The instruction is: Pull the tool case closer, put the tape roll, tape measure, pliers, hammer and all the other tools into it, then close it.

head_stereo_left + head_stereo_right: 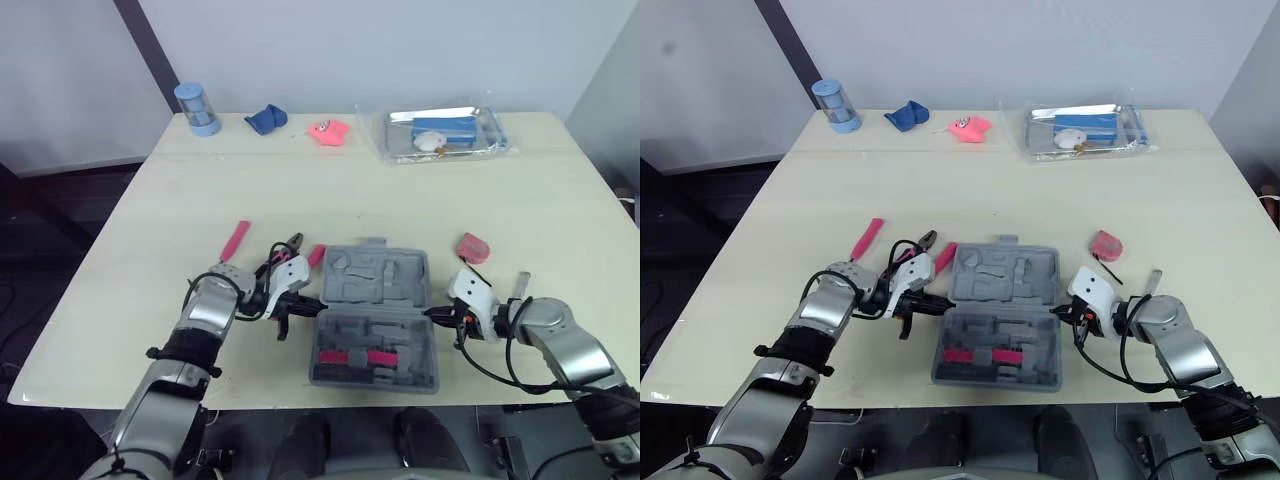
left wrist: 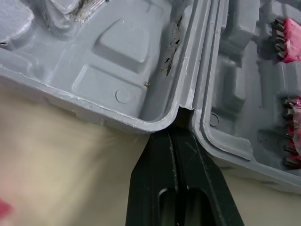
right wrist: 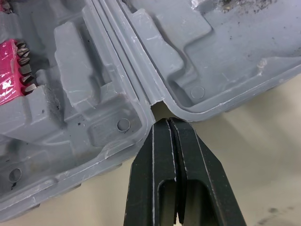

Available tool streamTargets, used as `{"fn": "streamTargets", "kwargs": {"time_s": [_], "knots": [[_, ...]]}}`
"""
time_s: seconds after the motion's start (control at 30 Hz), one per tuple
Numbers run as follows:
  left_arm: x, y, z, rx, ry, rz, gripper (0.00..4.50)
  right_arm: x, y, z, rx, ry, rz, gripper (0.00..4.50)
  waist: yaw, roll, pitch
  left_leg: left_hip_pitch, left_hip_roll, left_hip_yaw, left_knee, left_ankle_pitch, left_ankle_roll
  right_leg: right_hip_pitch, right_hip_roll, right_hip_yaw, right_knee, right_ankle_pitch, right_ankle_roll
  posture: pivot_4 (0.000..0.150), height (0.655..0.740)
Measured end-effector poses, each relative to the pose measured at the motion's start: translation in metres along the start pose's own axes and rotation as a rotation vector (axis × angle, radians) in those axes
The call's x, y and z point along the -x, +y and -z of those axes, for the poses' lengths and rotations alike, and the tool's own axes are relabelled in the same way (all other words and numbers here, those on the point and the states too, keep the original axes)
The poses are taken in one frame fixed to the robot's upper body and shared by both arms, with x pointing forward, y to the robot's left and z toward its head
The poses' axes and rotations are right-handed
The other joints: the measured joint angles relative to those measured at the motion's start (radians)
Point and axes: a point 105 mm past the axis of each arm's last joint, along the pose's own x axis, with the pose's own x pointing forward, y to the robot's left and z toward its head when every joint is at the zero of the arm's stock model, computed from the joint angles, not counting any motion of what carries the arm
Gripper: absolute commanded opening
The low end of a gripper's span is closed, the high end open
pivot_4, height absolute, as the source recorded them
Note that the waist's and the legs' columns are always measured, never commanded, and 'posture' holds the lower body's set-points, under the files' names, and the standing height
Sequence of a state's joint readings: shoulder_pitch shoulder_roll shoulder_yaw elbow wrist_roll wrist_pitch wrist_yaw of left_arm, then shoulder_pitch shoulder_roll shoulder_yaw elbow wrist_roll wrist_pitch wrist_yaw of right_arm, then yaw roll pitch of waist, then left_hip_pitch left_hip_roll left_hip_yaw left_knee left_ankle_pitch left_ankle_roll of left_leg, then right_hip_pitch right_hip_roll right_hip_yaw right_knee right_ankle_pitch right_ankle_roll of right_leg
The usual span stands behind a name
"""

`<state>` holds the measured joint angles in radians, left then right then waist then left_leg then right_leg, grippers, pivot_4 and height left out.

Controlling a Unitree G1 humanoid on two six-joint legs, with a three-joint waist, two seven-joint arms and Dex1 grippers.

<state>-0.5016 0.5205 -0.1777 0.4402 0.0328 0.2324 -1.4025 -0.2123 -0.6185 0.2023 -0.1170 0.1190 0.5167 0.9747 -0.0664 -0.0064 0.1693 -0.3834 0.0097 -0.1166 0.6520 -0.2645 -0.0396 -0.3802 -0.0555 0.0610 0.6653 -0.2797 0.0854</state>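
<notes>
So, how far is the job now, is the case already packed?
Done: the tool case lies open near the front edge of the table, a pink bit strip inside. In hand: the left tool and right tool, both shut, have their tips at its hinge notches. Left: the pliers, the tape measure and a pink-handled item lie outside it; the lid is open.

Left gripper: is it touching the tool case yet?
Touching. The left wrist view shows the left gripper shut, fingertips pressed into the hinge notch of the tool case.
</notes>
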Motion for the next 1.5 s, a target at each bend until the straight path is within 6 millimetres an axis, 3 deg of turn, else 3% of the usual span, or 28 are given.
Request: {"fn": "streamTargets", "kwargs": {"time_s": [0.5, 0.97, 1.5], "knots": [[0.005, -0.035, 0.016, 0.050, 0.033, 0.039, 0.00, 0.003, 0.023, 0.006, -0.036, 0.024, -0.068, 0.01, 0.011, 0.000, 0.000, 0.000, 0.000, 0.000, 0.000, 0.000, 0.000, 0.000, 0.000, 0.000, 0.000, 0.000, 0.000, 0.150, 0.7400], [0.006, -0.043, 0.019, 0.049, 0.053, 0.059, 0.00, 0.006, 0.037, 0.010, -0.076, 0.040, -0.094, 0.01, 0.013, 0.000, 0.000, 0.000, 0.000, 0.000, 0.000, 0.000, 0.000, 0.000, 0.000, 0.000, 0.000, 0.000, 0.000, 0.150, 0.7400], [0.000, -0.049, 0.018, 0.035, 0.051, 0.085, 0.00, 0.012, 0.038, 0.016, -0.098, 0.063, -0.097, 0.01, 0.025, 0.000, 0.000, 0.000, 0.000, 0.000, 0.000, 0.000, 0.000, 0.000, 0.000, 0.000, -0.001, 0.000, 0.000, 0.150, 0.7400]]}}
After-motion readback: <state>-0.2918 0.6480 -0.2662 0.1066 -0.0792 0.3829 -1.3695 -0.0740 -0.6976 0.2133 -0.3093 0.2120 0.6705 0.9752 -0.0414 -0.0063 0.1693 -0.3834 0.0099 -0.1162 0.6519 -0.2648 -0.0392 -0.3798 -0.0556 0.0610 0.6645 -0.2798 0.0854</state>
